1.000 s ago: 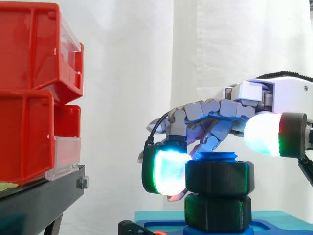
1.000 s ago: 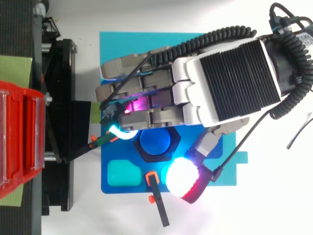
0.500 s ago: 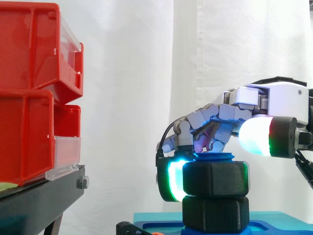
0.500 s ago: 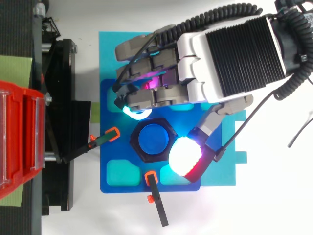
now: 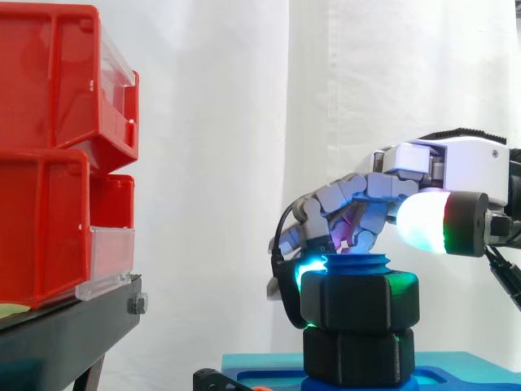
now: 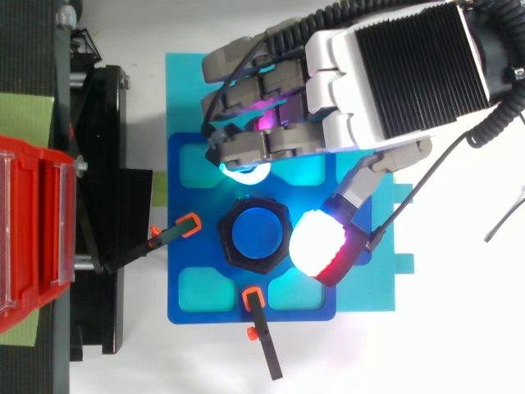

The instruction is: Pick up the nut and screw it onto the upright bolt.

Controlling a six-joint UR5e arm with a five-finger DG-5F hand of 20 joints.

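"Where's the nut, then?"

"On the bolt. The black nut (image 5: pixel 360 303) sits round the upright blue bolt (image 5: pixel 356 265), and the bolt's ridged top pokes out just above it. Right under the nut is a second black hex piece (image 5: pixel 358 357), the two stacked and touching. They stand on the dark blue tray (image 6: pixel 184 254), which lies on a lighter teal plate (image 6: pixel 184 82)."

"Has the hand got hold of it?"

"Not that I can see. The hand (image 6: pixel 385 74) reaches in from the right with its fingers (image 6: pixel 246 148) curled under, gripping nothing. From above, the cyan-glowing fingertip hangs on the far side of the nut, with a strip of tray showing between them. The thumb pad (image 6: pixel 321 246), glowing white and red, juts out at the nut's near right. Side on, it rides higher than the nut's top face."

"What else is about?"

"A black orange-tipped lever (image 6: pixel 174 233) lies left of the nut, and a second lever (image 6: pixel 267 353) lies on its near side. Red bins (image 5: pixel 49 163) are stacked on a black stand (image 5: pixel 73 326) off to the left, well apart from the hand."
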